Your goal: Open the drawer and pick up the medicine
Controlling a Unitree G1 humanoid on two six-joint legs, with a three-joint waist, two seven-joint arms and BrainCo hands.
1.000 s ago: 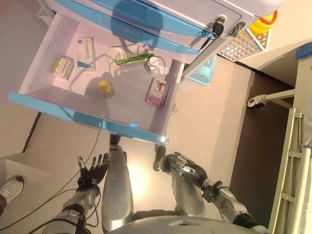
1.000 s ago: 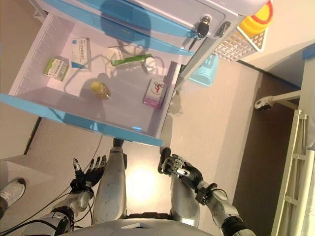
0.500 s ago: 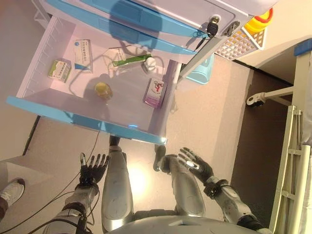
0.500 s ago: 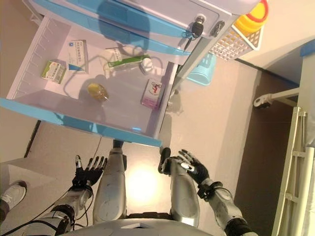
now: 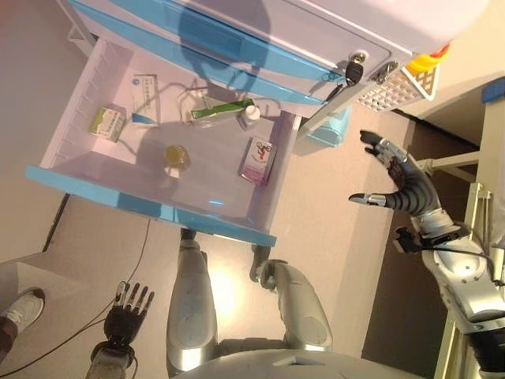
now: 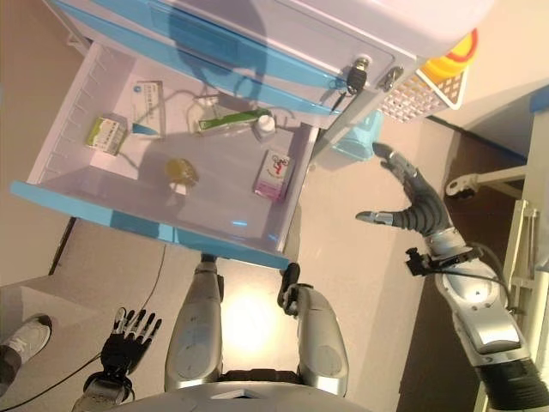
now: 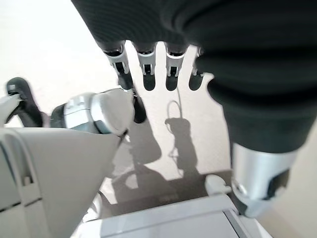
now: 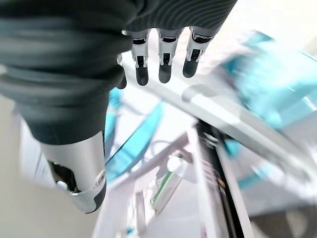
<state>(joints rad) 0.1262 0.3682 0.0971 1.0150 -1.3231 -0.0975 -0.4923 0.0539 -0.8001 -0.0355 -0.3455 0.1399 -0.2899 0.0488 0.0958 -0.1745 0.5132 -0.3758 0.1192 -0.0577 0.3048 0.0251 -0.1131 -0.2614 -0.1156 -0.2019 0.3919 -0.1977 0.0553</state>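
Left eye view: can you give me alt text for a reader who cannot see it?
An open blue-fronted drawer holds several medicine boxes, including a pink box. The right hand is raised, open and empty, beside the cabinet; the left hand hangs open, low near the floor.

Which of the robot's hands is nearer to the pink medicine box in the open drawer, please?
The right hand: raised, open, beside the drawer. The pink medicine box lies inside. The left hand hangs low below the drawer's front.

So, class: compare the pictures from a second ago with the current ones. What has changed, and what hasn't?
The right hand has risen from low beside the robot's body to the right of the open drawer, fingers spread, holding nothing. The left hand has risen slightly, open. The boxes, the yellow jar and the green tube lie as before in the drawer.
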